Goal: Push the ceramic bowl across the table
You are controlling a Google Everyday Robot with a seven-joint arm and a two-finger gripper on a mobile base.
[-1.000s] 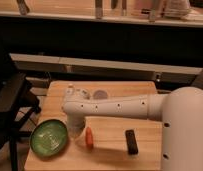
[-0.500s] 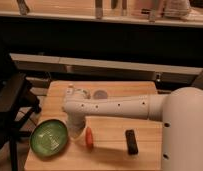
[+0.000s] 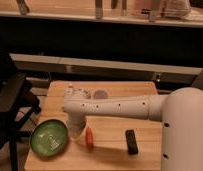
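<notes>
The ceramic bowl (image 3: 49,138) is a wide, shallow green dish and sits at the front left of the light wooden table (image 3: 115,155). My white arm reaches from the right across the table and bends down at its left end. The gripper (image 3: 75,130) hangs there, just right of the bowl's rim and close to it. It does not touch the bowl.
A small orange object (image 3: 89,138) lies right of the gripper. A black block (image 3: 131,141) lies further right. A small pale cup (image 3: 100,94) stands near the back edge. A dark chair (image 3: 10,107) stands left of the table.
</notes>
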